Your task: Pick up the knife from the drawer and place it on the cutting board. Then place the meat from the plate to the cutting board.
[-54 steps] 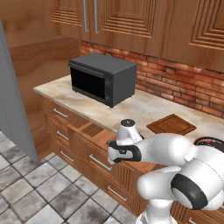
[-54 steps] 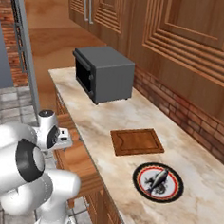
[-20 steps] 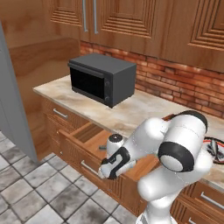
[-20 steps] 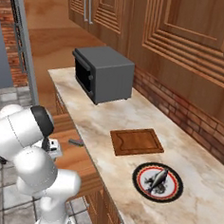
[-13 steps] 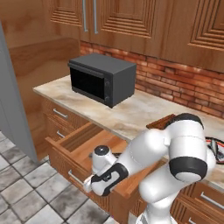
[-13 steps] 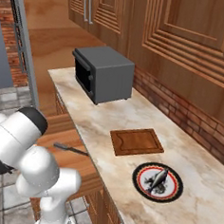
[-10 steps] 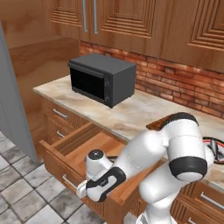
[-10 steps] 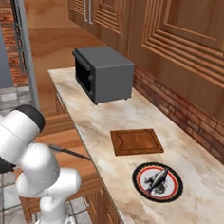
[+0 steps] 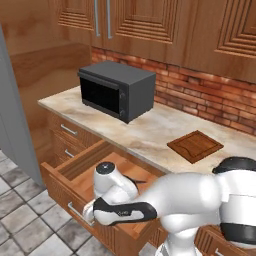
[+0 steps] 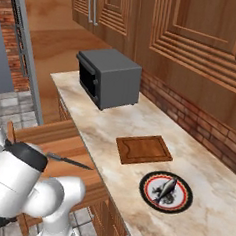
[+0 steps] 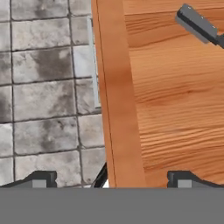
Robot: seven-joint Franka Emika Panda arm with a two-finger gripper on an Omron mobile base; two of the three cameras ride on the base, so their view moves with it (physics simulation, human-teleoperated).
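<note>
The wide light-brown wooden drawer (image 9: 75, 172) with a panelled front stands pulled out from under the marble counter (image 9: 145, 132). Its silver bar handle (image 11: 93, 65) runs along the front panel above the grey tiled floor (image 11: 43, 87).

Inside it lies the slim dark grey kitchen knife (image 10: 69, 161), flat on the wooden bottom, with its narrow blade pointing toward the counter side in the right base view. In the left base view only a thin dark part of it (image 9: 134, 180) is seen just beside the white arm. In the hand view its dark handle (image 11: 197, 25) lies in the upper right corner, on the drawer bottom, well apart from the finger tips.

The two-finger gripper (image 11: 111, 178) hangs over the front wall of the drawer with its jaws spread wide, one tip over the floor side and one (image 11: 183, 178) over the inside. It holds nothing.

On the counter lies the small rectangular dark reddish-brown cutting board (image 10: 143, 149) with a raised rim, bare on top. Near it is the round plate (image 10: 165, 191) with white centre, red ring and dark rim, and the small greyish elongated meat (image 10: 164, 187) lies in its middle. A dark grey microwave oven (image 9: 116, 89) stands further along the counter, against the brick wall (image 9: 200, 92)
</note>
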